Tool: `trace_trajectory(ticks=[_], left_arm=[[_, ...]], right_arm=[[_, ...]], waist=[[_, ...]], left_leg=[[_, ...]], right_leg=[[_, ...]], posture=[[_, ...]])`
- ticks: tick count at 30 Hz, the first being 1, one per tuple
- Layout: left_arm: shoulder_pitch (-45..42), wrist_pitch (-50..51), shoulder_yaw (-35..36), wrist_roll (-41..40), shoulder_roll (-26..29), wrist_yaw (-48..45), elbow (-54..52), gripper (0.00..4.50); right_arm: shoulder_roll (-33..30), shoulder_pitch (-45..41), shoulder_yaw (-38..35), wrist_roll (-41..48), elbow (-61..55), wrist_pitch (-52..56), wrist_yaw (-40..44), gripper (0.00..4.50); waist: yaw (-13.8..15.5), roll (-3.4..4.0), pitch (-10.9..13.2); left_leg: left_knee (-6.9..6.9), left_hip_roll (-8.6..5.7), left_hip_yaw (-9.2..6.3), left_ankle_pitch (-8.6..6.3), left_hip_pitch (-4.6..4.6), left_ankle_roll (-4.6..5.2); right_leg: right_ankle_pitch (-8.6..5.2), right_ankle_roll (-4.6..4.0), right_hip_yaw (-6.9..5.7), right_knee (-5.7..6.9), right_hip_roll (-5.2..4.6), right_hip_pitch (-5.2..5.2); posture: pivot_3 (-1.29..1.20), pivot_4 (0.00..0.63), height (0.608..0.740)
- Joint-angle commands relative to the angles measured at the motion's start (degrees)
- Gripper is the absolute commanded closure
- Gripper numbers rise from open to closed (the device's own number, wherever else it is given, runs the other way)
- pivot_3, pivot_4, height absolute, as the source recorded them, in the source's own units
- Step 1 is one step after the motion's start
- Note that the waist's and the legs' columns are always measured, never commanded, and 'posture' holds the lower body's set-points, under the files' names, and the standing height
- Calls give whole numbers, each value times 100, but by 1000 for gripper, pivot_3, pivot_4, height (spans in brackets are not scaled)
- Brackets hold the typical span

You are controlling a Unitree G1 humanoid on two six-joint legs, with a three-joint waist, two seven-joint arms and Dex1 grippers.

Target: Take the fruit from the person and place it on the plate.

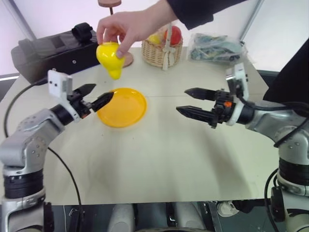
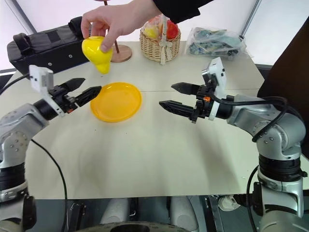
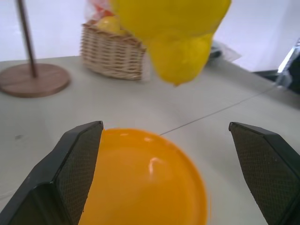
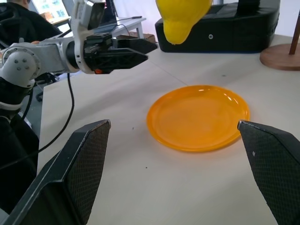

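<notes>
A person's hand (image 1: 126, 25) with a dark sleeve reaches in from the back and holds the glossy yellow fruit (image 1: 111, 58) in the air, tapered end down, above the far-left rim of the yellow-orange plate (image 1: 122, 107). My left gripper (image 1: 99, 95) is open at the plate's left edge, below the fruit and apart from it. The fruit (image 3: 176, 33) hangs above and beyond the fingers in the left wrist view. My right gripper (image 1: 189, 100) is open to the right of the plate, pointing toward it, with nothing between its fingers.
A wicker basket (image 1: 162, 50) of wrapped fruits stands at the back of the table. Beside it are a round wooden stand base (image 1: 126, 60) and a clear bag of items (image 1: 216, 47). A black case (image 1: 54, 50) lies at the back left.
</notes>
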Motion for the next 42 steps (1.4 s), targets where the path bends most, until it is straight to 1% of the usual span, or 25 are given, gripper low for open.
trace_trajectory(ticks=[1,5,11,12,13,14,15,17,18,19,23,26,28,34,39,41,42], left_arm=[[-328,-444,-163,341,-115,-45,316,0],[-585,-836,-334,637,-391,-27,618,0],[-660,-1014,-429,720,-674,-93,696,0],[-660,-1014,-439,729,-695,-89,689,506],[-659,-1014,-444,731,-709,-90,682,772],[-659,-1011,-450,733,-708,-95,682,1222],[-660,-1011,-452,735,-708,-97,684,1807],[-671,-1004,-441,724,-711,-110,691,2807],[-681,-1001,-434,726,-710,-108,701,3197],[-689,-999,-429,729,-709,-106,708,3303],[-676,-882,-463,837,-605,-43,762,3304],[-583,-667,-718,1283,-345,82,1039,3304],[-602,-636,-823,1518,-278,172,1244,3304],[-878,-576,-1131,1985,-331,218,1891,3304],[-1140,-579,-1292,2164,-523,128,2444,3304],[-1200,-589,-1324,2191,-559,14,2524,2256],[-1234,-596,-1332,2219,-584,1,2568,1881]], right_arm=[[51,-4,-2,-67,-161,-203,-85,63],[97,95,13,-58,-236,-240,-205,63],[108,246,-10,-37,-373,-230,-363,63],[102,265,-13,-37,-386,-229,-384,0],[97,278,-15,-38,-395,-229,-402,0],[97,289,-22,-34,-401,-228,-424,0],[97,297,-27,-30,-405,-227,-441,0],[95,311,-28,-33,-409,-235,-462,0],[94,315,-27,-36,-408,-240,-468,0],[93,318,-26,-37,-406,-243,-472,0],[97,327,-15,-38,-403,-249,-488,0],[68,357,17,-36,-397,-221,-447,0],[25,403,69,-44,-419,-192,-395,0],[-269,626,343,-247,-574,-239,-134,0],[-288,669,424,-377,-608,-304,-130,0],[-267,684,422,-399,-628,-311,-157,0],[-259,699,414,-401,-643,-312,-172,0]], waist=[[4,0,0],[14,-1,0],[13,-1,1],[13,-1,1],[13,-1,1],[11,-1,1],[9,-1,1],[11,-1,1],[12,-1,1],[12,-1,1],[12,-1,1],[7,-1,1],[7,-1,1],[26,-7,5],[21,-13,8],[13,-13,8],[6,-13,8]], left_leg=[[0,0,0,0,0,0],[6,0,-1,0,-2,0],[8,0,-1,0,-4,0],[9,0,-1,0,-4,0],[9,0,-2,0,-3,0],[9,0,-1,0,-3,0],[9,0,-1,0,-4,0],[9,0,-2,0,-3,0],[9,0,-2,0,-3,0],[9,0,-2,0,-4,0],[10,0,-1,0,-4,0],[10,0,-2,0,-4,0],[9,0,-2,0,-3,1],[11,0,-2,0,-5,1],[13,0,-1,0,-5,1],[12,0,-2,0,-6,1],[12,0,-2,0,-6,1]], right_leg=[[0,0,0,0,2,0],[1,1,0,1,2,0],[2,3,0,1,2,0],[2,4,0,2,2,0],[2,4,0,2,2,0],[2,4,0,2,2,0],[2,4,0,2,2,0],[2,4,0,2,2,0],[2,4,0,1,2,0],[2,4,0,2,2,0],[2,4,0,1,2,0],[2,5,0,2,2,0],[2,5,0,2,4,0],[2,5,-1,1,1,0],[2,5,-1,1,1,0],[2,5,-1,1,2,0],[3,5,-2,1,2,-1]], posture=[[0,150,740],[0,150,740],[0,150,740],[0,150,740],[0,150,740],[0,150,740],[0,150,740],[0,150,740],[0,150,740],[0,150,740],[0,150,740],[0,150,740],[0,150,740],[0,150,740],[0,150,740],[0,150,740],[0,150,740]])
